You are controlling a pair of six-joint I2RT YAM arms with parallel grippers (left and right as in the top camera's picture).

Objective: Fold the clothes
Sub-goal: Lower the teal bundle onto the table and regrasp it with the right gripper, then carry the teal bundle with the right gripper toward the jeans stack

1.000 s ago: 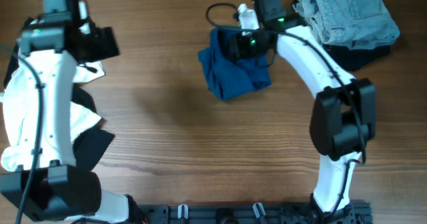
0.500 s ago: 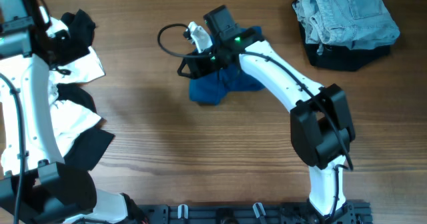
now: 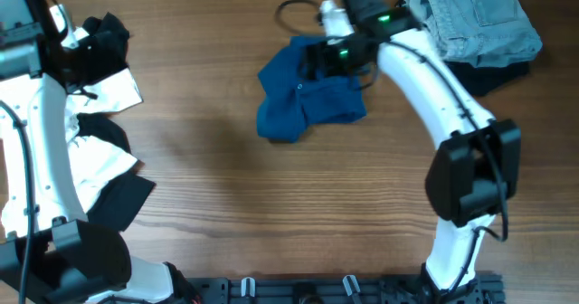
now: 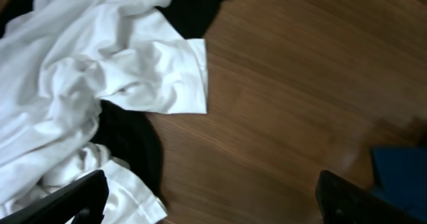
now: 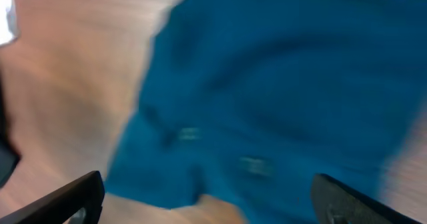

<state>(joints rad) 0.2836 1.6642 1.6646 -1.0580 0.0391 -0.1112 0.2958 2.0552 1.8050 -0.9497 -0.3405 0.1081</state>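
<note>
The teal-blue shirt [image 3: 303, 96] lies crumpled on the wooden table at top centre, with its buttoned placket showing. It fills the blurred right wrist view [image 5: 280, 84]. A corner of it also shows at the right edge of the left wrist view [image 4: 400, 174]. My right gripper [image 3: 333, 58] hovers over the shirt's upper right part. Its fingers [image 5: 207, 194] are wide apart and hold nothing. My left gripper [image 4: 213, 197] is open and empty above the edge of the pile at the far left.
A pile of white cloth [image 4: 87, 84] and black cloth [image 4: 130, 141] lies along the left side [image 3: 99, 150]. Pale folded jeans [image 3: 479, 19] rest on a black garment [image 3: 470, 76] at top right. The table front [image 3: 289, 213] is bare wood.
The right arm swept left over the shirt, then swung back right. The shirt now lies further left and more spread out. The left arm pulled away to the far left.
</note>
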